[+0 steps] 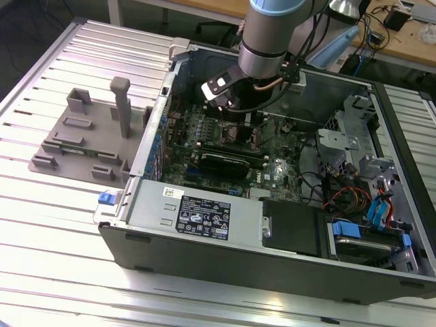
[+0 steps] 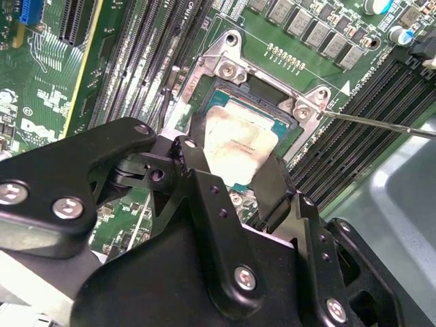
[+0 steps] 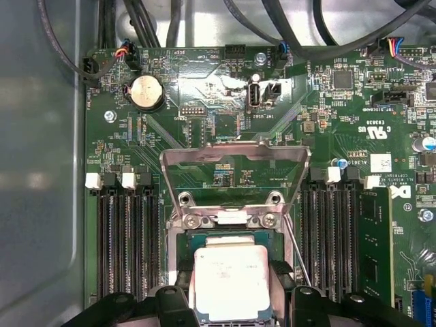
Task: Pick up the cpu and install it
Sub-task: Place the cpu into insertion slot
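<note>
1. While the arm (image 1: pixel 269 41) reaches down into the open computer case (image 1: pixel 272 262) in the exterior view, its wrist hangs over the green motherboard (image 1: pixel 286 160) near the case's far wall.
2. In the second wrist view, the gripper (image 2: pixel 238 178) sits low over the processor socket (image 2: pixel 225 68), and its black fingers (image 2: pixel 272 187) stand on either side of the cpu (image 2: pixel 238 139).
3. The fingers press against two opposite edges of the cpu, so the gripper is clamped on the chip.
4. The cpu lies flat and square within the socket's metal frame, its pale, smudged metal top facing up. I cannot tell whether it is fully seated or held just above the contacts.
5. In the first wrist view, the cpu (image 3: pixel 230 283) shows between the finger pads, with the socket's load plate (image 3: pixel 235 151) swung open and standing up just beyond it.
6. Black memory slots (image 3: pixel 126 245) run along both sides of the socket, and a round coin battery (image 3: pixel 146 92) sits farther off on the board.
7. A thin metal lever (image 2: pixel 381 126) angles away from one corner of the socket in the second wrist view.
8. On the exterior view's left, a grey fixture (image 1: pixel 88 136) with an upright post rests on the ribbed metal table (image 1: pixel 68 272), just beside the case.
</note>
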Controlling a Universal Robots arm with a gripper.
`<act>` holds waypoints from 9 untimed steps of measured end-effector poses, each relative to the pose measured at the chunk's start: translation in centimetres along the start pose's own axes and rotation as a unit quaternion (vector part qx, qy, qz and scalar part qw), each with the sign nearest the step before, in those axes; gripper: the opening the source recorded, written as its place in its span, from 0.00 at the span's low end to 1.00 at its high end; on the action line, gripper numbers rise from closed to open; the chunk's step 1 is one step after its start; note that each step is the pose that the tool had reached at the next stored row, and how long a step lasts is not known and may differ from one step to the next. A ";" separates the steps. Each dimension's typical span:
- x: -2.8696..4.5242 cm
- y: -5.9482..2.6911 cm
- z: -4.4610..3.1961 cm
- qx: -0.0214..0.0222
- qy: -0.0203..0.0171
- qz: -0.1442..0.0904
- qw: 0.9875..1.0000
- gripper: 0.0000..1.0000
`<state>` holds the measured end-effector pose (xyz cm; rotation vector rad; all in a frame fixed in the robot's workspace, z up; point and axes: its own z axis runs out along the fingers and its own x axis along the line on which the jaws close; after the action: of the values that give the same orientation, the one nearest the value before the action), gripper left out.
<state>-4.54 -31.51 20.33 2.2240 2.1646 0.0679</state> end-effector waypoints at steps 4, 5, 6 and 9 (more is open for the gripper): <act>0.01 0.00 -0.04 0.000 0.000 0.009 1.000 0.53; 0.01 -0.05 -0.05 0.000 0.000 0.010 1.000 0.53; 0.01 -0.11 -0.06 0.000 -0.001 0.011 1.000 0.53; 0.01 -0.27 -0.07 0.000 -0.001 0.012 1.000 0.53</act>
<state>-4.82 -31.49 20.38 2.2500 2.1361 0.0681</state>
